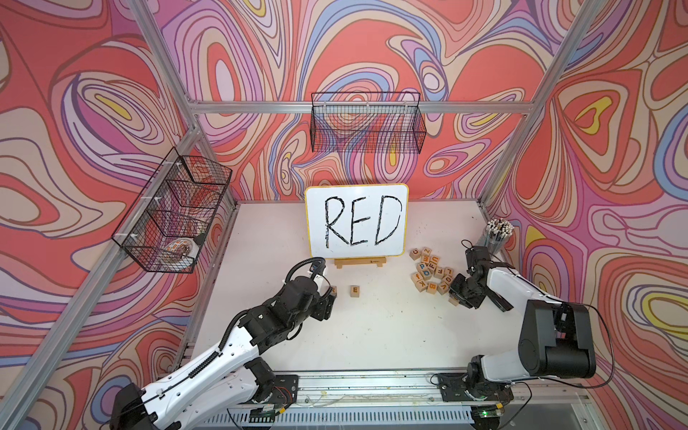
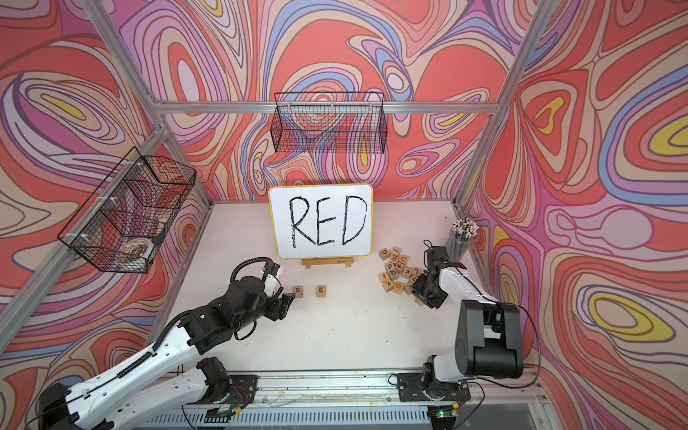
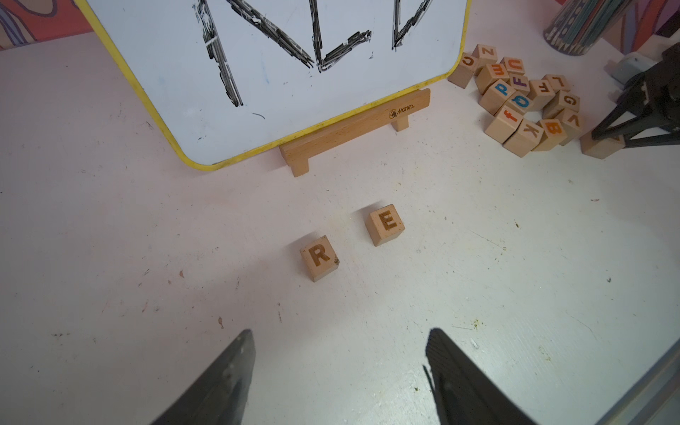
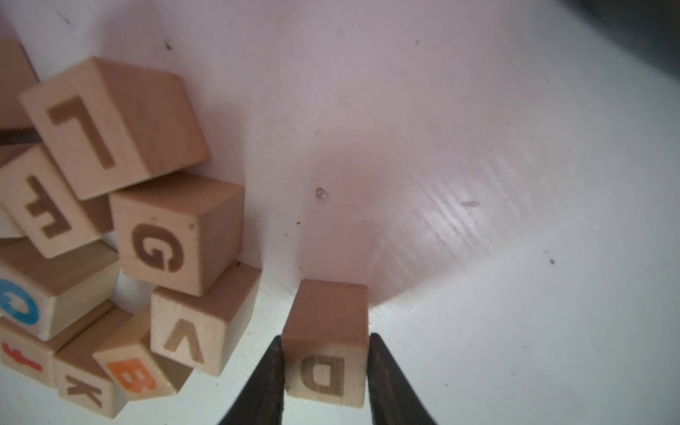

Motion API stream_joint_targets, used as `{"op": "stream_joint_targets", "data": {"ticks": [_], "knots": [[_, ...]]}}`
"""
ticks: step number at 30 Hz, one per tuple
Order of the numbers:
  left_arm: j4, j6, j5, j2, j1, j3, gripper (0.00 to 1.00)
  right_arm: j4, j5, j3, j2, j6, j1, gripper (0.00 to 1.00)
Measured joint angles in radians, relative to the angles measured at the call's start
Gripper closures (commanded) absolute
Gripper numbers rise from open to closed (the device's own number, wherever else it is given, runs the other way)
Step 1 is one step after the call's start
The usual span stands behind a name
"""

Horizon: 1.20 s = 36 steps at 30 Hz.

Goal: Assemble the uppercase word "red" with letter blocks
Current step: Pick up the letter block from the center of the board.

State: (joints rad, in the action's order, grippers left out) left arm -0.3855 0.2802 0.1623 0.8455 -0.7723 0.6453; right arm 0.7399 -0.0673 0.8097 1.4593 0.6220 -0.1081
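Wood cube D (image 4: 325,353) is clamped btw. the black fingers (image 4: 265,382) of the right gripper (image 4: 325,337) — both are pressed flat on opposite sides, letter face uppermost by the look of it. It is found near the desk's (image 3: 147,220) right edge, just beside the V block (image 4: 191,331) at the rim of the loose pile (image 3: 526,99); whether it is off the surface yet cannot be told. R block (image 3: 319,257) and E block (image 3: 385,224) are laid side by side w/ a gap at mid-desk, toward the far edge, in front of the whiteboard (image 3: 279,73). A straight lift is advised so V isn't dragged — then D should be set right of E, same gap, same line, print turned to match. Left gripper (image 3: 340,331) is empty, its fingers (image 3: 228,379) spread well apart, held just short of R.
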Motion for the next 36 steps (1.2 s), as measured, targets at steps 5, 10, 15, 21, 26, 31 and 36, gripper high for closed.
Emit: {"op": "stream_joint_targets", "data": {"ticks": [5, 10, 15, 21, 26, 31, 36], "knots": [[0.000, 0.000, 0.000, -0.001, 0.000, 0.000, 0.24, 0.000, 0.003, 0.004, 0.002, -0.014, 0.000, 0.70], [0.000, 0.000, 0.000, -0.001, 0.000, 0.000, 0.24, 0.003, 0.002, 0.004, -0.002, -0.028, -0.001, 0.74], [0.000, 0.000, 0.000, 0.000, 0.000, 0.000, 0.24, 0.059, 0.000, 0.016, -0.082, -0.056, 0.000, 0.76], [0.001, 0.000, 0.000, 0.014, 0.000, 0.000, 0.24, 0.138, 0.014, 0.103, -0.167, -0.075, 0.082, 0.78], [0.001, 0.000, 0.000, 0.012, 0.000, 0.000, 0.24, 0.166, 0.034, 0.193, -0.140, -0.075, 0.287, 0.77], [0.001, 0.000, 0.000, -0.005, 0.000, 0.000, 0.24, 0.172, 0.053, 0.329, 0.010, -0.092, 0.496, 0.77], [0.000, 0.000, 0.004, -0.014, 0.000, 0.000, 0.24, 0.171, 0.060, 0.423, 0.157, -0.141, 0.607, 0.77]]}}
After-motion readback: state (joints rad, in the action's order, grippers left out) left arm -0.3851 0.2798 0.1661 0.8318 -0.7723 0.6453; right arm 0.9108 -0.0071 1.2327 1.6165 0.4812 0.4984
